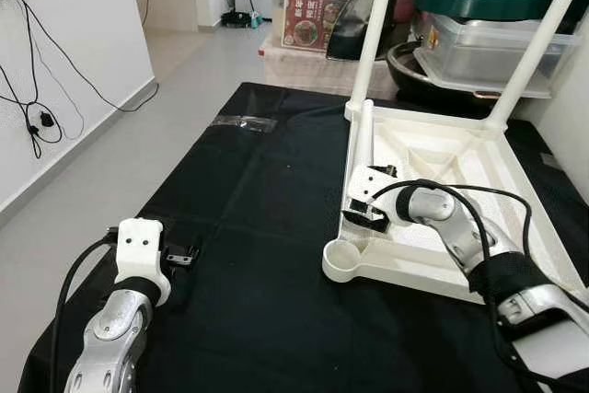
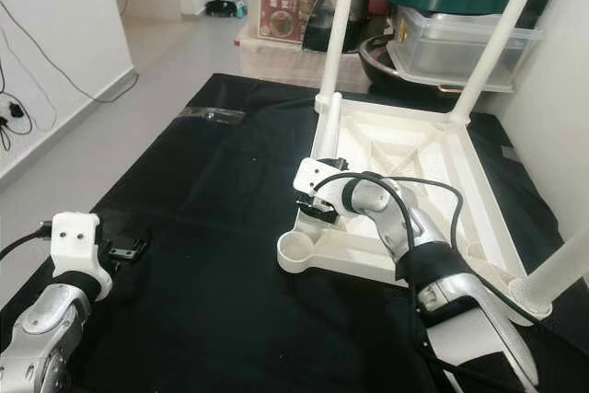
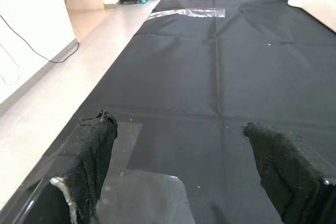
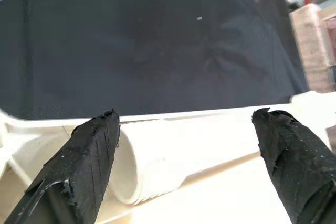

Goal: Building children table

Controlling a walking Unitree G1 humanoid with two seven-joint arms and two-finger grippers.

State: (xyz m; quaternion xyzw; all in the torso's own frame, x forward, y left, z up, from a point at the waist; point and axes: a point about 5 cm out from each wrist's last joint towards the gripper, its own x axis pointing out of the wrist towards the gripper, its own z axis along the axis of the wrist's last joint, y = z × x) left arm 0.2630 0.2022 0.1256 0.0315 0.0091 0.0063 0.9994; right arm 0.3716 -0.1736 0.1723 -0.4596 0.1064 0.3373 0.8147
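Two head views, looking forward and down from above onto a black cloth [image 1: 267,227] spread over the work table, taken side by side and sharing almost the same scene. White upturned table [image 1: 442,181] at centre right in the left eye view, shifted slightly leftward in the right eye view; storage boxes [image 1: 313,16] along the top edge of both.

Left wrist view: low and close over the cloth, facing along it toward the far wall, black fingertips [image 3: 94,150] at the lower corners.

Right wrist view: very close, facing a loose white table leg [image 4: 173,156] lying on the table, fingertips [image 4: 89,161] framing the lower corners, cloth beyond.
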